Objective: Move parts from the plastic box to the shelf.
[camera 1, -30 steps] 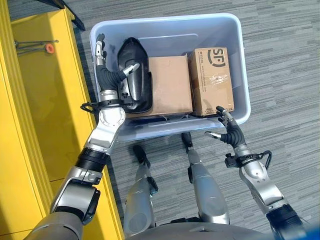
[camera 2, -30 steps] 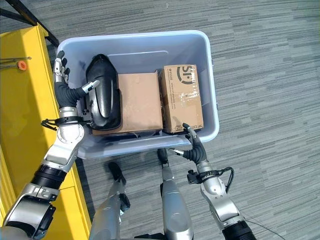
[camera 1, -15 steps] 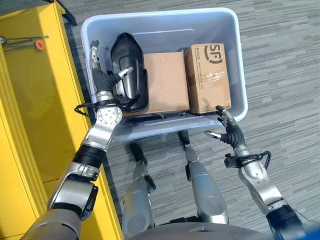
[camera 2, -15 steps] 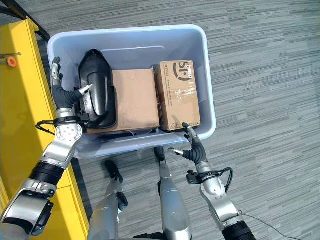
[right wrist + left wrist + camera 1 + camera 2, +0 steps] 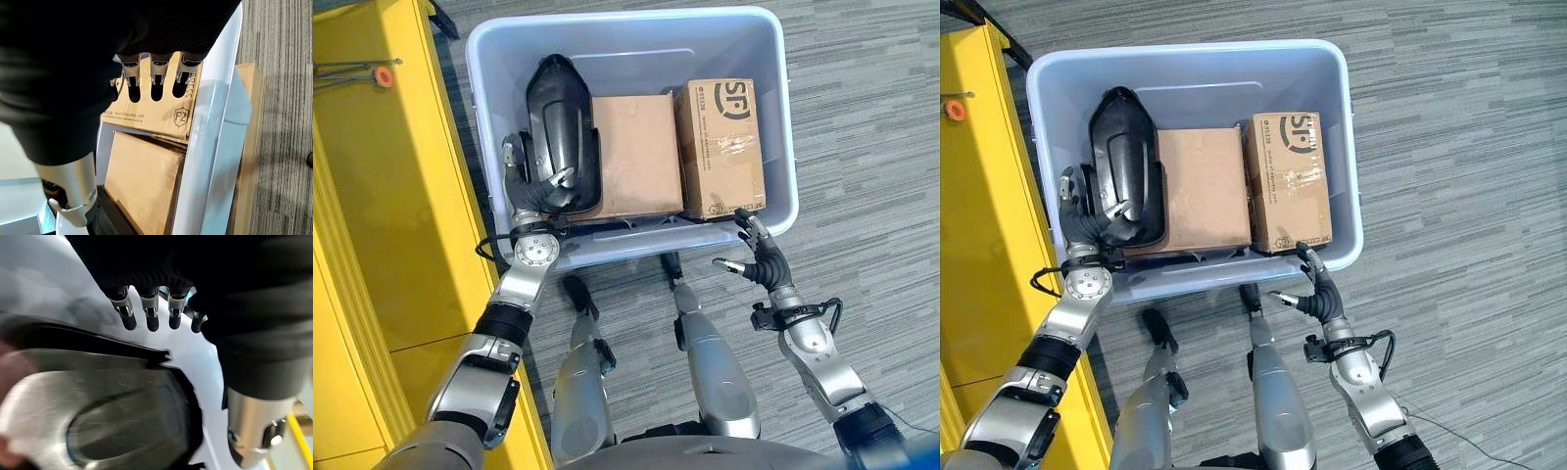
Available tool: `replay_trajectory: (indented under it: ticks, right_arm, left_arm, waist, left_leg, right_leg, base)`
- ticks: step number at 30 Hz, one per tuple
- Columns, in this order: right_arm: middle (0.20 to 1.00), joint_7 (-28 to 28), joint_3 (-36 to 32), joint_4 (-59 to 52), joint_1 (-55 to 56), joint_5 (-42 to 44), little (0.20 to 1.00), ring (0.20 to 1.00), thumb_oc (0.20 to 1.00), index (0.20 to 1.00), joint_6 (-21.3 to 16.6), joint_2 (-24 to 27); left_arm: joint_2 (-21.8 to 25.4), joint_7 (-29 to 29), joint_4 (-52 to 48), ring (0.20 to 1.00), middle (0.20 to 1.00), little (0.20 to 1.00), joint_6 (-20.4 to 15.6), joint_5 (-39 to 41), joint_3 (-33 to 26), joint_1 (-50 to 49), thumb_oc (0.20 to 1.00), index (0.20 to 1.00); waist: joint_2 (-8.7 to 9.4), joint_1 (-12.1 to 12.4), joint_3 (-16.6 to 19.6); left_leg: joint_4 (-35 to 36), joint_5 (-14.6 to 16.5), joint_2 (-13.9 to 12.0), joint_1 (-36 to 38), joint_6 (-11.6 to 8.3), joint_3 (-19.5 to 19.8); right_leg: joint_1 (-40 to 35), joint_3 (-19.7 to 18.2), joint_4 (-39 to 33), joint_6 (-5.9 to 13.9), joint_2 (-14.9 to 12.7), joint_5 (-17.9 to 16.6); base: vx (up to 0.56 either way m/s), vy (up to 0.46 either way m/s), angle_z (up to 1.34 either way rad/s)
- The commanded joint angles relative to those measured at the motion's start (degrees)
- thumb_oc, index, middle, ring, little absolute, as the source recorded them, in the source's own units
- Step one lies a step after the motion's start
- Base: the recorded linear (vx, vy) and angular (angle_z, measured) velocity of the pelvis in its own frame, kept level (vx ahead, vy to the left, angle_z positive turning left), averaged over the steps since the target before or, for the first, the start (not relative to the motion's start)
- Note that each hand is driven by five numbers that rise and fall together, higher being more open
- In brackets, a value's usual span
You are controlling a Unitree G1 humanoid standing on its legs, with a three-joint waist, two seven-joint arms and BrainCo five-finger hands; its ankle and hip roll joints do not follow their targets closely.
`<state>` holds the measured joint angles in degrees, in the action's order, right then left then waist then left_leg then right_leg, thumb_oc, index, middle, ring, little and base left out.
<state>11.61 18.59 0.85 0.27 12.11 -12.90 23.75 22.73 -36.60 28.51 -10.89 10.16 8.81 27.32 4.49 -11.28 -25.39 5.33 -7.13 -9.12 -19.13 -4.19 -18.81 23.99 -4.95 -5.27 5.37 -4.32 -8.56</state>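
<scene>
The pale blue plastic box (image 5: pixel 626 17) holds a long black moulded part (image 5: pixel 558 122) along its left side and two cardboard boxes (image 5: pixel 638 157) (image 5: pixel 722 147). My left hand (image 5: pixel 522 181) is inside the box at the near end of the black part (image 5: pixel 122 406), between it and the left wall. Its fingers (image 5: pixel 151 319) are straight and its thumb (image 5: pixel 559 179) hovers over the part's near end. My right hand (image 5: pixel 759 262) hovers open outside the box's near right corner, fingers (image 5: pixel 156 84) relaxed above the rim (image 5: pixel 205 147).
The yellow shelf (image 5: pixel 391 196) runs along the left, close to the box's left wall. A small orange item (image 5: pixel 382 76) lies on it at the far end. Grey striped carpet (image 5: pixel 862 147) surrounds the box to the right.
The camera has shifted. My left hand has drawn back along the box's left wall to the near end of the black part. My right hand keeps its place.
</scene>
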Motion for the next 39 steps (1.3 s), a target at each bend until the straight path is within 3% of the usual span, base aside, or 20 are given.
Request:
replay_trajectory:
  ticks: [1, 14, 26, 35, 36, 37, 38, 39]
  right_arm:
    - [1.000, 0.9, -1.5, -3.3, 1.4, -0.7, 1.000, 1.000, 1.000, 1.000, -2.7, 1.6]
    - [1.000, 1.6, -0.3, -3.2, 0.7, -0.7, 1.000, 1.000, 1.000, 1.000, -2.4, 1.8]
    - [1.000, 0.5, 0.0, -3.9, 1.9, 0.4, 1.000, 1.000, 1.000, 1.000, -2.8, 2.7]
    - [1.000, -0.1, 0.1, -4.4, 2.6, 0.8, 1.000, 1.000, 1.000, 1.000, -2.9, 3.3]
    - [1.000, -0.1, 0.1, -4.5, 2.7, 1.0, 1.000, 1.000, 1.000, 1.000, -2.8, 3.2]
    - [1.000, -0.2, 0.2, -4.5, 2.8, 1.2, 1.000, 1.000, 1.000, 1.000, -2.7, 3.2]
    - [1.000, -0.2, 0.2, -4.5, 2.8, 1.2, 1.000, 1.000, 1.000, 1.000, -2.7, 3.2]
    - [1.000, -0.3, 0.1, -4.4, 2.9, 1.1, 1.000, 1.000, 1.000, 1.000, -2.6, 3.3]
  left_arm:
    - [1.4, -1.3, 2.3, 1.000, 1.000, 1.000, -2.3, 1.3, -2.2, 1.2, 1.000, 1.000]
    - [1.4, -1.4, 7.9, 1.000, 1.000, 1.000, -1.9, 4.5, -2.2, 4.3, 1.000, 1.000]
    - [5.7, 1.0, 17.2, 1.000, 1.000, 1.000, -0.1, 6.0, 0.2, 12.8, 1.000, 1.000]
    - [6.0, 2.6, 22.0, 1.000, 1.000, 1.000, 0.0, 9.0, -0.3, 14.8, 1.000, 1.000]
    - [5.9, 3.1, 23.2, 0.821, 0.821, 0.821, -0.1, 10.4, -0.7, 14.9, 0.821, 0.821]
    - [5.7, 3.5, 24.0, 0.457, 0.457, 0.457, 0.0, 11.0, -0.9, 14.8, 0.457, 0.457]
    - [5.7, 3.5, 24.0, 0.385, 0.385, 0.385, -0.1, 11.1, -0.9, 14.8, 0.385, 0.385]
    - [5.7, 3.8, 24.0, 0.200, 0.200, 0.200, -0.1, 11.4, -1.0, 14.7, 0.200, 0.200]
  waist:
    - [1.59, 1.1, 1.2]
    - [2.33, 0.8, 0.8]
    - [2.99, -0.6, 0.9]
    - [3.39, -0.9, 0.8]
    - [3.49, -0.9, 0.8]
    - [3.59, -0.9, 0.8]
    - [3.58, -0.9, 0.8]
    - [3.59, -0.8, 0.8]
  left_leg:
    - [-1.2, 1.8, -2.6, 1.7, -3.20, 5.2]
    - [-1.4, 1.8, -2.7, 1.2, -3.18, 5.1]
    - [-2.3, 2.0, -3.0, -0.1, -3.31, 5.0]
    - [-3.4, 2.4, -3.1, -1.3, -3.33, 5.3]
    - [-3.7, 2.4, -3.1, -1.6, -3.34, 5.4]
    - [-3.9, 2.5, -3.2, -1.7, -3.36, 5.5]
    - [-3.9, 2.5, -3.2, -1.7, -3.36, 5.5]
    - [-3.8, 2.5, -3.1, -1.8, -3.34, 5.6]
  right_leg:
    - [-1.6, 4.8, 1.7, 4.94, -5.0, 2.2]
    - [-1.1, 4.5, 1.6, 4.85, -4.7, 2.0]
    - [0.3, 4.3, 2.0, 4.79, -4.3, 1.8]
    - [0.9, 4.2, 2.0, 4.75, -4.2, 1.7]
    - [1.0, 4.3, 2.1, 4.72, -4.3, 1.7]
    - [1.0, 4.4, 2.2, 4.63, -4.2, 1.7]
    - [1.0, 4.4, 2.2, 4.63, -4.2, 1.7]
    - [1.0, 4.4, 2.1, 4.64, -4.2, 1.8]
  base:
    - [-0.01, -0.009, 0.05]
    - [0.00, 0.000, 0.01]
    - [0.00, 0.000, 0.00]
    - [0.00, 0.000, 0.00]
    - [0.00, 0.000, 0.00]
    - [0.00, 0.000, 0.00]
    - [0.00, 0.000, 0.00]
    - [0.00, 0.000, 0.00]
